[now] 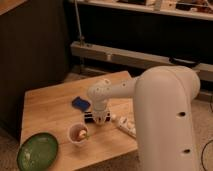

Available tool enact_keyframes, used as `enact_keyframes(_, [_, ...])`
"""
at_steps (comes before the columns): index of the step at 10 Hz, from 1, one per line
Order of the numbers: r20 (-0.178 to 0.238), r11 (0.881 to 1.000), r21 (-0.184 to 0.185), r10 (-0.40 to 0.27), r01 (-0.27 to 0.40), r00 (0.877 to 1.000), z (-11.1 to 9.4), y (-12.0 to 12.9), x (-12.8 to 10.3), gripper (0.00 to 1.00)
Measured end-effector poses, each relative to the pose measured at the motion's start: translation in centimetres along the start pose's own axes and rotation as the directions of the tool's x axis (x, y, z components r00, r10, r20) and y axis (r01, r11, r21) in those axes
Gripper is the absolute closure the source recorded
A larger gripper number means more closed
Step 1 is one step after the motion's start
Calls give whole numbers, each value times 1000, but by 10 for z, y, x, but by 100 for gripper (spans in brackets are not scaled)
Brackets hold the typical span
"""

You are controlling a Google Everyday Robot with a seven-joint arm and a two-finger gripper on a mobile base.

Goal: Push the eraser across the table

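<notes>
While the end effector (101, 119), its state unclear, sits mid-frame at one eraser (90, 118), the tabletop (47, 107) holds one cup (78, 134), one green plate (37, 151) and one blue pad (80, 104).

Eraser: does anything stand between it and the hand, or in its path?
Nothing visible separates the hand from the small black oblong eraser at its tip. A flat blue pad lies just beyond it, a pale round cup just nearer.

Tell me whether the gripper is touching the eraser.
Cannot tell. In the camera view the gripper sits low over the table, right at the eraser, but the arm hides where they would meet.
</notes>
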Motion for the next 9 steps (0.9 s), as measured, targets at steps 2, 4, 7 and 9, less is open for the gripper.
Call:
enact_keyframes(2, [1, 1000, 6, -5, 5, 1000, 1, 6, -12, 100])
enact_keyframes(4, [-4, 1000, 18, -9, 9, 1000, 5, 10, -24, 100])
enact_keyframes(7, [7, 999, 22, -33, 33, 999, 6, 28, -44, 100])
enact_keyframes(9, [20, 999, 31, -40, 39, 999, 3, 32, -60, 100])
